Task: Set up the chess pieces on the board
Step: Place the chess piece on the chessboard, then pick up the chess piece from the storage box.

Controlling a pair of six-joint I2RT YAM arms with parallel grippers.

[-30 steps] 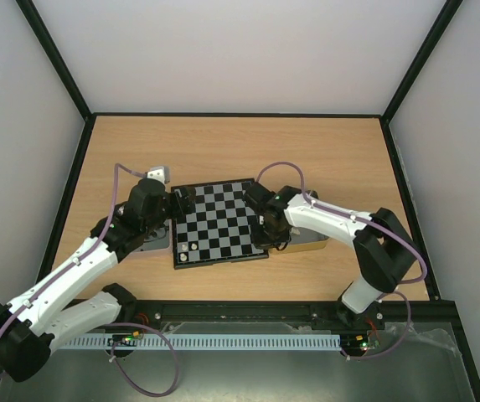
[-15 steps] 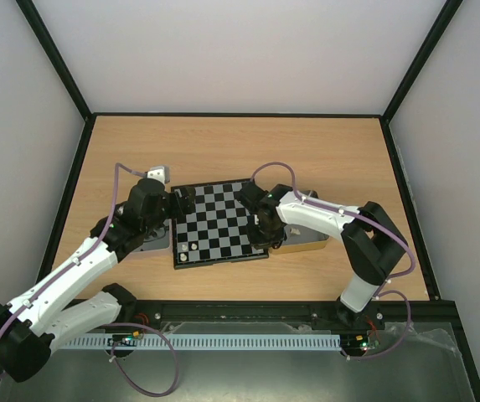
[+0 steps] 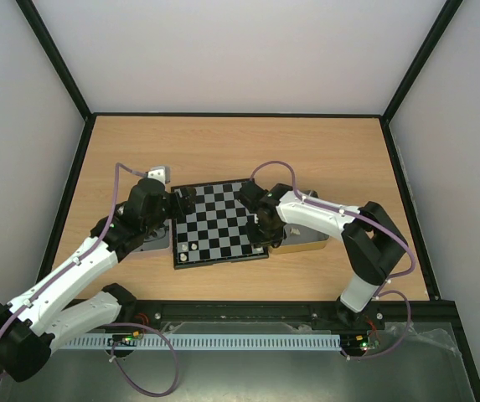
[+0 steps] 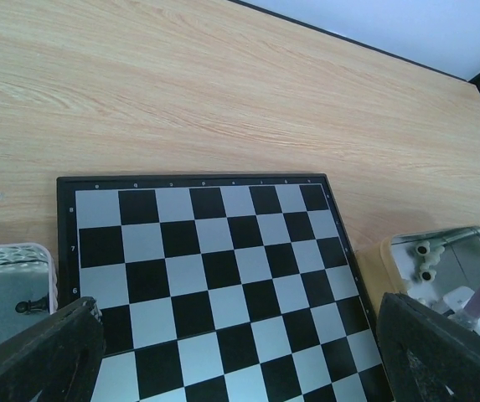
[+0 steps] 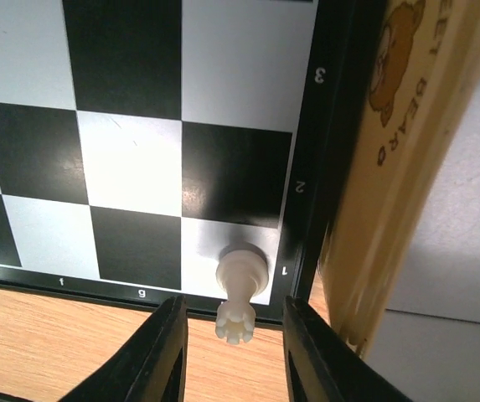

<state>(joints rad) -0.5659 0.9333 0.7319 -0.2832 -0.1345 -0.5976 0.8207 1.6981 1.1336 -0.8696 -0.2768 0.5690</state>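
At the left, a shallow metal tin with a pale rim (image 4: 22, 254) holds small black chessmen (image 4: 23, 306). The jaws of the left arm (image 4: 238, 335) stand wide apart and empty, above the far-left part of the small black-and-silver chessboard (image 4: 214, 251), which lies mid-counter on the pale wooden counter (image 4: 223, 84).

Over the board's near-right corner, the jaws of the right arm (image 5: 234, 314) are partly open, one on each side of a cream-white rook (image 5: 241, 272). They do not seem to touch it. The rook stands upright on the light corner square, beside the border's "1" and one file past "g".

This looks like the let-go of a placed piece. To do it well, the jaws should widen evenly and then rise straight up. A sideways drag could tip so small a piece or push it over the border.

The border also reads "e", "f", "2" and "3". Just right of the board, the yellow side wall of a second tin (image 5: 390, 209) shows a cartoon bear and the word "BEAR"; the other letters are cut off.
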